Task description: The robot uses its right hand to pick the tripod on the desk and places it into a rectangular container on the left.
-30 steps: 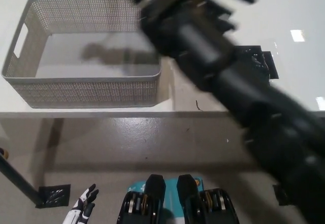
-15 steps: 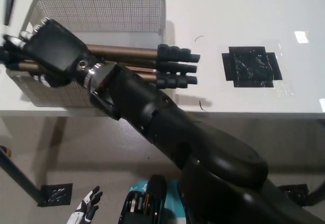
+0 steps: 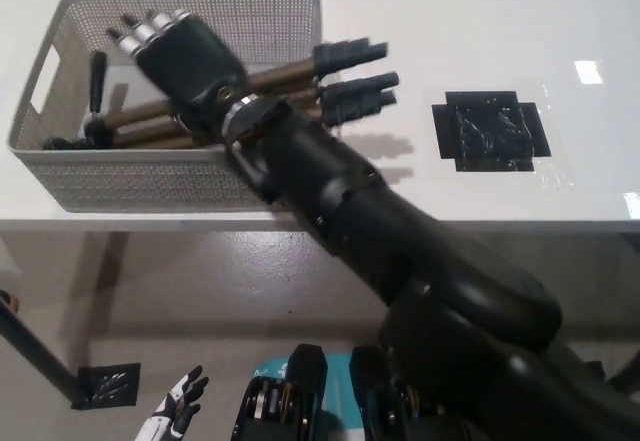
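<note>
The tripod (image 3: 290,73), with bronze legs and black feet, lies slantwise in the grey perforated rectangular container (image 3: 150,176) at the table's left. Its head end (image 3: 95,76) is down inside at the left, while its feet (image 3: 358,89) stick out over the container's right rim. My black right hand (image 3: 180,53) hovers over the tripod's middle inside the container, fingers stretched out flat toward the far left and not wrapped around the legs. The forearm hides part of the legs. My white left hand (image 3: 176,408) rests low at the bottom left, fingers spread.
A black tape cross (image 3: 490,131) is stuck on the white table (image 3: 450,21) to the right of the container. The table's front edge (image 3: 150,223) runs below the container. A black floor plate (image 3: 105,383) lies at the lower left.
Half a second ago the right hand held the tripod above the container's left side. Now the tripod lies in the container and the fingers have straightened off it.
</note>
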